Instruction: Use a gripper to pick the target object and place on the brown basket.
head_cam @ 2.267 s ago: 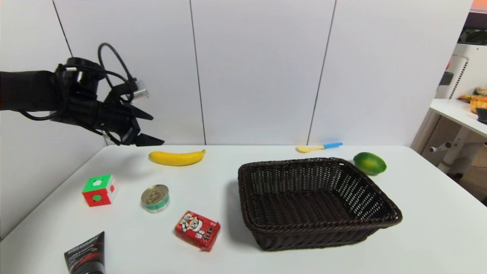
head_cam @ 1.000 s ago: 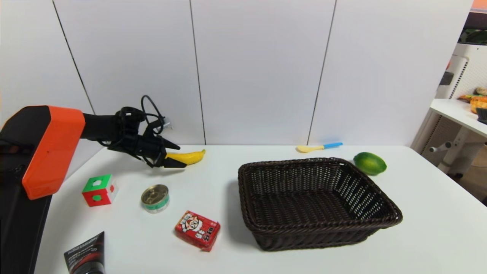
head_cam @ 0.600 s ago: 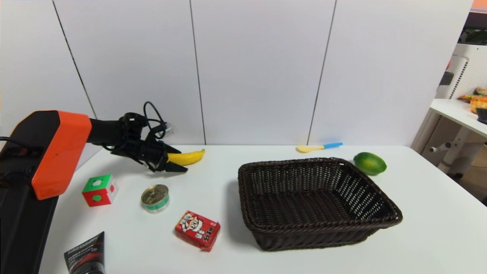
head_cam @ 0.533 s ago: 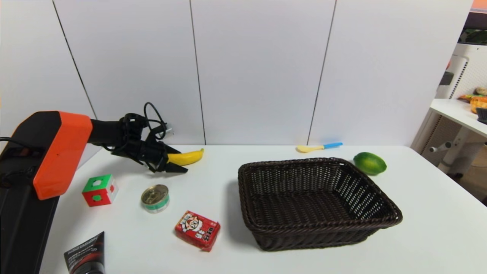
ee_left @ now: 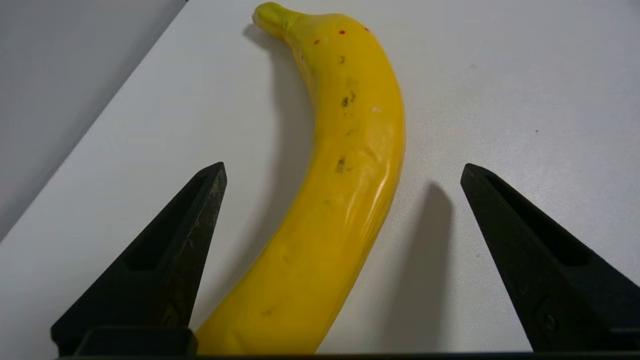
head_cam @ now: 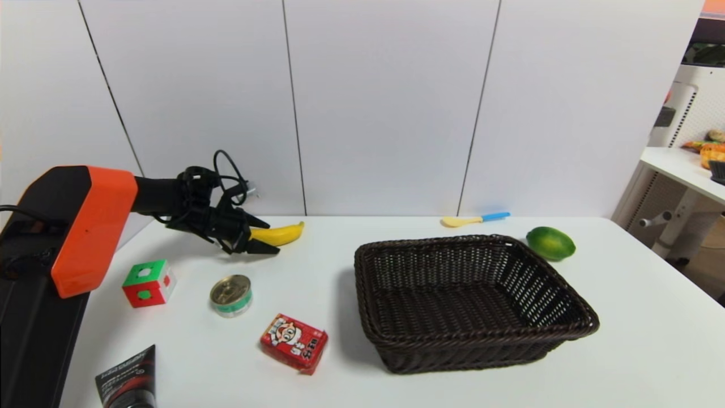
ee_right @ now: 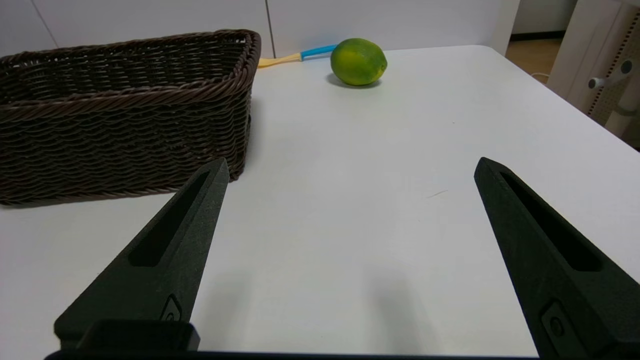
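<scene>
Head view: left gripper (head_cam: 261, 237) low at the banana (head_cam: 281, 234), which lies on the surface (head_cam: 340, 351) well left of the empty brown basket (head_cam: 566, 331). Left wrist view: fingers (ee_left: 195, 210) spread wide either side, not touching it. Grasp, lift and placing all remain. Red carton (head_cam: 294, 341) print unreadable. Right gripper (ee_right: 350, 167) parked, spread wide, empty.

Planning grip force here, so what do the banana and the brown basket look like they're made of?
Banana: likely plastic or rubber, a glossy yellow skin with sheen and faint creases, lying between the open left tool fingers.
Brown basket: woven wicker or rattan-like strands, dark brown with a braided rim; possibly synthetic.
</scene>
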Tool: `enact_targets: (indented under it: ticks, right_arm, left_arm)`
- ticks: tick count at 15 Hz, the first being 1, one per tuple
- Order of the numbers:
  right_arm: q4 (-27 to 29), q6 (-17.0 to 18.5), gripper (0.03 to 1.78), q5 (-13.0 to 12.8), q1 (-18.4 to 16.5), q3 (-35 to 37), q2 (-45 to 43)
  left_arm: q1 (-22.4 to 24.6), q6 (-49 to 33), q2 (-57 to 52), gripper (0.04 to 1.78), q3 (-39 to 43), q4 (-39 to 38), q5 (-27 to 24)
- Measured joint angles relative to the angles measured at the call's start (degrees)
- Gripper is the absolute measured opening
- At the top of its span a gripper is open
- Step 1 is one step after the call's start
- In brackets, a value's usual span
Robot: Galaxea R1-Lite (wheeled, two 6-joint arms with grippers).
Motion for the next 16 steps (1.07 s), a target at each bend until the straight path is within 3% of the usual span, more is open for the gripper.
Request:
enact_targets:
  ticks: [3,7,8,16]
  right_arm:
    - [-0.02,0.00,1.70,0.00,-0.05,0.00,0.02]
    - [-0.02,0.00,1.70,0.00,0.00,0.00,0.00]
    - [0.00,0.00,1.70,0.00,0.00,0.00,0.00]
    - [0.00,0.00,1.70,0.02,0.01,0.00,0.02]
  left_arm:
    - [0.09,-0.41,-0.63,1.20,0.09,0.06,-0.02]
    - [0.17,-0.43,-1.02,0.75,1.13,0.67,0.00]
    - [0.17,-0.39,-1.07,0.52,1.73,1.22,-0.07]
    - [-0.18,0.02,-4.99,0.52,1.33,2.07,0.01]
